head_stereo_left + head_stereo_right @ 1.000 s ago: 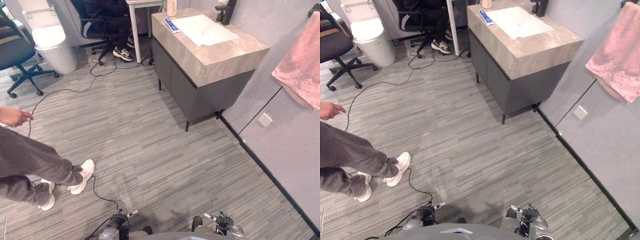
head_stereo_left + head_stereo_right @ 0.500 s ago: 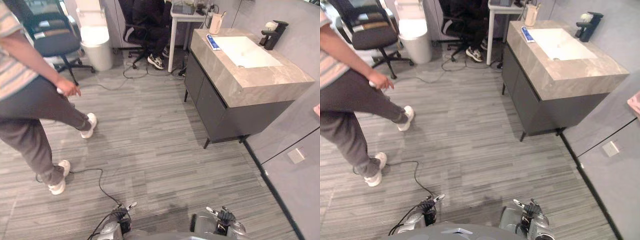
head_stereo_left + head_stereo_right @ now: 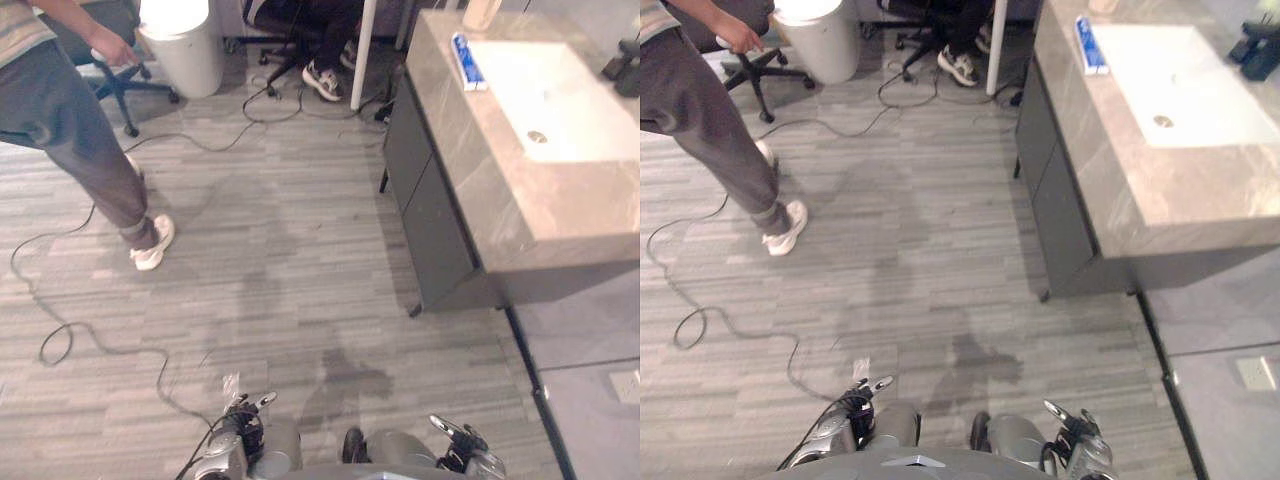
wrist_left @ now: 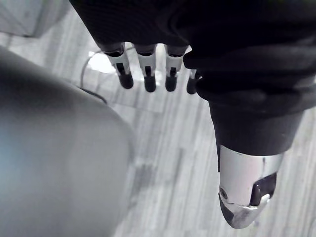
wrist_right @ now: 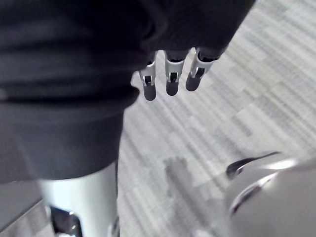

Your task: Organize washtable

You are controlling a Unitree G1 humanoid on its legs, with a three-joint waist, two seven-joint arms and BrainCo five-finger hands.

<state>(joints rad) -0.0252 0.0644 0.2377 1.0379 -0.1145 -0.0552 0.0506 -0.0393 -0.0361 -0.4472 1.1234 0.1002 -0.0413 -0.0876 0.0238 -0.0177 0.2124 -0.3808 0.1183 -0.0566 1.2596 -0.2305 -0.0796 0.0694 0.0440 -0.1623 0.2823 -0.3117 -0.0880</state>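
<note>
Beige stone-look surface (image 3: 520,200) of the washtable lay off to my right on a dark grey cabinet (image 3: 430,210), well apart from both arms. A blue-and-white tube (image 3: 467,61) lay on it just beside the white sink (image 3: 560,100), and something dark, probably the tap (image 3: 625,72), stood at the sink's right edge. The left robot hand (image 4: 148,74) hung low over the grey striped floor (image 3: 300,260), fingers straight and released, holding nothing. The right robot hand (image 5: 170,79) hung the same way. A person (image 3: 70,110) in grey trousers stood to my left near a white toilet (image 3: 182,45).
</note>
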